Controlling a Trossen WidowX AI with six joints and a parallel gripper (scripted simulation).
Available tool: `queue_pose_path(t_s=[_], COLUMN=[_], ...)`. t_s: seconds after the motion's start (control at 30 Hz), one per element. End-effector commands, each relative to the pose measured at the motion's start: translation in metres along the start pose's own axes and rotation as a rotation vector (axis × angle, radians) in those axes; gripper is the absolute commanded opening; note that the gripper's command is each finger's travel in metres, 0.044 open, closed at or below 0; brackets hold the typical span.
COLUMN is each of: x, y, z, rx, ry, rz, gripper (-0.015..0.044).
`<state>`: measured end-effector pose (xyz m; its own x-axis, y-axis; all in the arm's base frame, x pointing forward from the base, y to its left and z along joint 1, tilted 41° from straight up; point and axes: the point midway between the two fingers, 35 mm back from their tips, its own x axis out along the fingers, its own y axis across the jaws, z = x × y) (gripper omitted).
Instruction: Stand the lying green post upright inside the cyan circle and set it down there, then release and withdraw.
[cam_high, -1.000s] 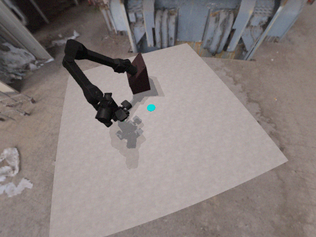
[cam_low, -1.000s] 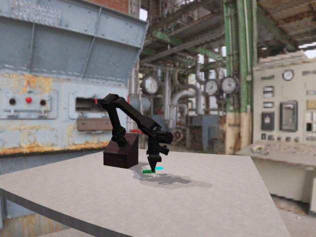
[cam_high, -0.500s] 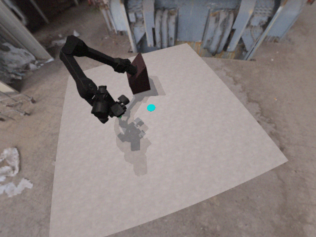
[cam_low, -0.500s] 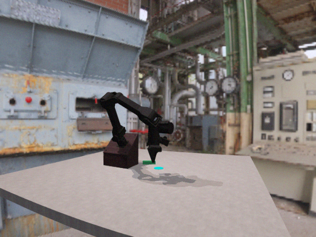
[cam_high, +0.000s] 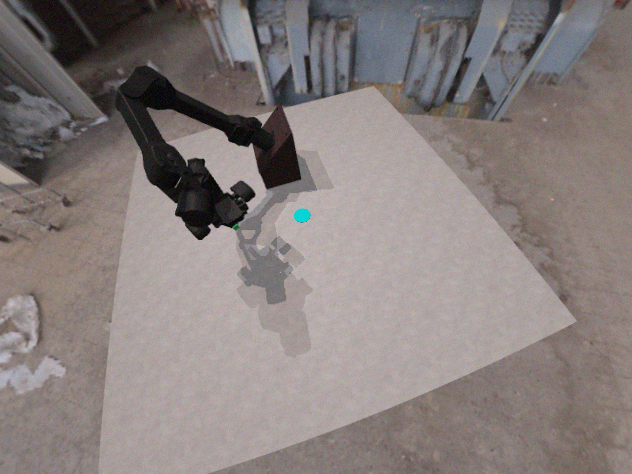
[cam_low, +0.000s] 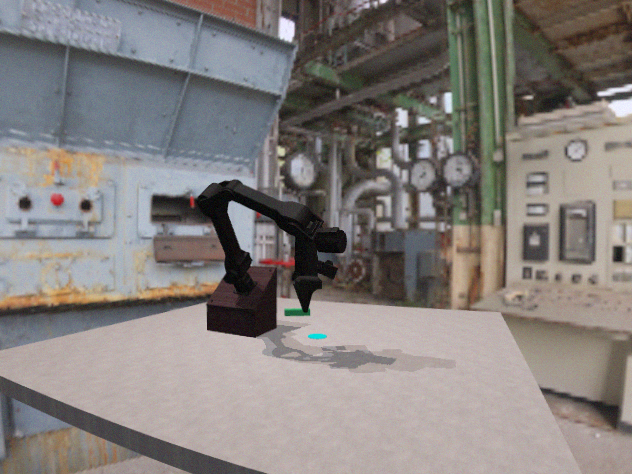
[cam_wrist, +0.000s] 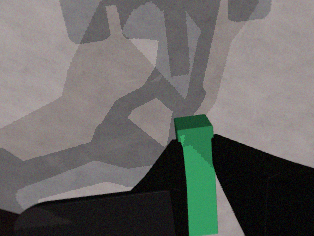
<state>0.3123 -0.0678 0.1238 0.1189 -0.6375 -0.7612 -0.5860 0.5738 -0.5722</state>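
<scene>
The green post (cam_high: 235, 227) (cam_low: 293, 312) (cam_wrist: 201, 200) is held lying level, raised above the table; in the top view only a small end of it shows. My gripper (cam_low: 305, 310) (cam_wrist: 194, 145) is shut on the post near one end and points down. In the wrist view the post runs between both fingers to the bottom edge of the picture. The flat cyan circle (cam_high: 302, 215) (cam_low: 317, 336) is on the table surface with nothing on it. It lies right of the gripper in the top view and is outside the wrist view.
The arm's dark wedge-shaped base (cam_high: 280, 158) (cam_low: 238, 315) stands on the pale table (cam_high: 408, 306) (cam_low: 357, 418), behind the circle in the top view. Shadows of the arm and gripper fall on the table near the circle.
</scene>
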Motion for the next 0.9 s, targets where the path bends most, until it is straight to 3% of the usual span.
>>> queue_pose_path(t_s=[0.0, 0.87], x=[-0.004, -0.012], y=[0.004, 0.076], z=[0.005, 0.045], rx=[-0.002, -0.108], ry=[-0.011, -0.033], rz=[-0.003, 0.026], gripper=[0.0023, 0.0023])
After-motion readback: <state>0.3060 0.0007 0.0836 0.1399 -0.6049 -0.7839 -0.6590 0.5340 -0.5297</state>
